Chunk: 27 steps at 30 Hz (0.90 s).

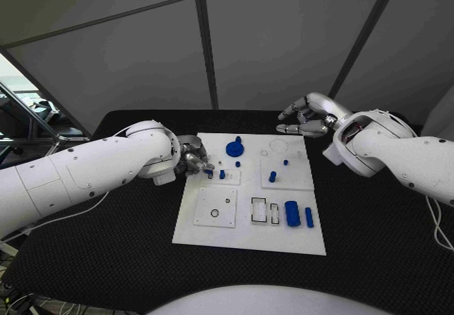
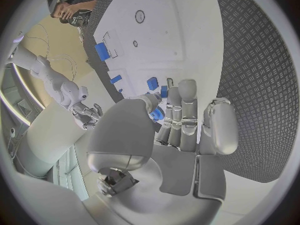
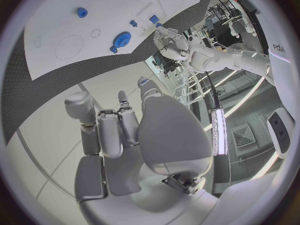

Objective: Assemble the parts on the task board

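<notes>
Task board (image 1: 248,226): one white plate, centre of a black textured table (image 1: 378,249). Blue parts on it, seven counted: gear (image 1: 235,149) at far middle; three small pegs (image 1: 237,163) mid-board; one taller peg (image 1: 272,176); cylinder (image 1: 292,214) and thin bar (image 1: 309,217) at near right. Left hand (image 1: 196,161): at the board's left edge, fingers curled around a small blue piece (image 2: 157,114). Right hand (image 1: 308,119): raised beyond the far right corner, fingers curled, holding nothing. Surround: grey panel walls (image 1: 274,52).

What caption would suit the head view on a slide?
Left robot hand works at the white task board's edge near small blue parts; right robot hand hovers beyond the far edge.
</notes>
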Tool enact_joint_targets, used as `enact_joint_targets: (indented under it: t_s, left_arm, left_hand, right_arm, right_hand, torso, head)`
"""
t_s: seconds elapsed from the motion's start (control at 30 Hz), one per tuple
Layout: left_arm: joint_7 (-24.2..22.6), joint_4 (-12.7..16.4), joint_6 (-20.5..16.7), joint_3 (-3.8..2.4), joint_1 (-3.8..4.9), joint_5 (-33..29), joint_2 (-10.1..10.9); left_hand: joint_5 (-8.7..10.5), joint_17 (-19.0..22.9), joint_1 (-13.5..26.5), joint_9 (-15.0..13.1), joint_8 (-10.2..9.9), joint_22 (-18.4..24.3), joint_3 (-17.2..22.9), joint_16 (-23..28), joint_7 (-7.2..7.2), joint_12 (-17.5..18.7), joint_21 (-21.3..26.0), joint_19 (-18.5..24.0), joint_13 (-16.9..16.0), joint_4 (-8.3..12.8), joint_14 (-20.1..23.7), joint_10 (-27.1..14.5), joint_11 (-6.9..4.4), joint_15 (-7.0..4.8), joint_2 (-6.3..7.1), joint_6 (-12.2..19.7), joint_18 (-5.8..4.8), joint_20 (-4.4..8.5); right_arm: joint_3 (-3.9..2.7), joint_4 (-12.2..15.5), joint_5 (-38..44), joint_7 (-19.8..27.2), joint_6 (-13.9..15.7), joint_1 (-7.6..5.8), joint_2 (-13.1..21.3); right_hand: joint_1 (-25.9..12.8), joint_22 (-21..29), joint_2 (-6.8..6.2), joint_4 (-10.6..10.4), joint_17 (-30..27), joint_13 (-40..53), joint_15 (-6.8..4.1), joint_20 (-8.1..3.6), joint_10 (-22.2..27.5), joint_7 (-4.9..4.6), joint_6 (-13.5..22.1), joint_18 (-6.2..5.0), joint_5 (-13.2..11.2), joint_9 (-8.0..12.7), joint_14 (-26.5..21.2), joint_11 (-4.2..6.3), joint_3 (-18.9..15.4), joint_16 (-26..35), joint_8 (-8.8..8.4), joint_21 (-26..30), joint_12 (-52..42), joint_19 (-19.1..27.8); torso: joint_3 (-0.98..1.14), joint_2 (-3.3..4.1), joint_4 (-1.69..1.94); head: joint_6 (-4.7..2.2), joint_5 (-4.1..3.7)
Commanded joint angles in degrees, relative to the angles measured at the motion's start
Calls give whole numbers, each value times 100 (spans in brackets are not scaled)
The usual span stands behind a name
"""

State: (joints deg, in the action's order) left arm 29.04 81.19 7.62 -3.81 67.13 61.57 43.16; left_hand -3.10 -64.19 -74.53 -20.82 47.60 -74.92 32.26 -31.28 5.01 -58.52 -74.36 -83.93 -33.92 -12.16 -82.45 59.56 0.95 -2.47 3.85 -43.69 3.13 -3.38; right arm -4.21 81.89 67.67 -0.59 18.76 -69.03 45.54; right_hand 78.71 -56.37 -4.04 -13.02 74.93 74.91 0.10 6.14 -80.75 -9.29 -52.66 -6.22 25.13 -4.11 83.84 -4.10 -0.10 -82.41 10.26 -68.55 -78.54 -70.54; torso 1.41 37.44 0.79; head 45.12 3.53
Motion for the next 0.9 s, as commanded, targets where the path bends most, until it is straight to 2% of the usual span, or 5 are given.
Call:
enact_joint_targets:
  t_s: [0.03, 0.23, 0.37, 0.57, 0.9]
  left_arm:
    - [26, 24, 170, -28, 40, -6, 21]
    - [-28, -70, 516, -55, 167, -7, -14]
    - [-146, -241, 1058, -61, 262, -32, -117]
    - [-211, -565, 1659, -55, 324, -50, -320]
    - [-63, -1001, 1694, 143, 433, -92, -637]
  left_hand:
    - [6, -9, 53, -7, 40, -495, 623, -19, -16, -40, -30, -51, -9, 588, -32, 76, -29, -29, 42, 41, 39, 19]
    - [8, -7, 70, -16, 60, -517, 690, -14, -17, -55, -57, -61, -34, 636, -33, 102, -32, -32, 70, 40, 32, 22]
    - [8, -3, 74, -18, 65, -526, 706, -4, -18, -62, -70, -66, -45, 649, -31, 113, -33, -32, 76, 38, 29, 22]
    - [9, 21, 77, -28, 77, -545, 739, 54, -18, -89, -95, -74, -87, 687, -14, 152, -34, -32, 95, 37, 23, 22]
    - [9, 17, 78, -32, 81, -563, 752, 46, -18, -103, -120, -83, -109, 699, -12, 168, -34, -31, 96, 37, 18, 23]
  right_arm:
    - [-3, -1, 14, 40, -28, -11, 3]
    - [-3, 1, 14, 39, -28, -11, 6]
    - [-3, -3, 14, 39, -32, -11, -4]
    - [-3, -1, 14, 37, -31, -11, -11]
    - [-3, 8, 14, 25, -10, -11, -18]
  right_hand:
    - [17, 1, 36, 3, 311, 264, -43, -19, 37, 36, 19, -52, 26, 9, 352, 13, 19, 25, 29, 20, 18, 23]
    - [17, 1, 36, 3, 311, 264, -43, -19, 37, 36, 19, -52, 26, 9, 352, 13, 19, 25, 29, 20, 18, 23]
    - [17, 1, 36, 3, 311, 264, -43, -19, 37, 36, 19, -52, 26, 9, 352, 13, 19, 25, 29, 20, 18, 23]
    - [20, 1, 36, 1, 311, 263, -43, -19, 38, 35, 20, -52, 48, 9, 352, 12, 18, 26, 31, 21, 18, 21]
    - [19, -11, 35, -1, 323, 272, -43, -20, 32, 34, 20, -50, 51, 9, 355, 12, 16, 18, 31, 14, 10, 14]
  torso:
    - [3, 7, -13]
    - [1, 9, 8]
    - [0, 7, 10]
    - [6, 14, -9]
    - [4, 5, 2]
  head:
    - [0, -9]
    - [10, -10]
    - [23, 2]
    - [27, 21]
    - [40, 29]
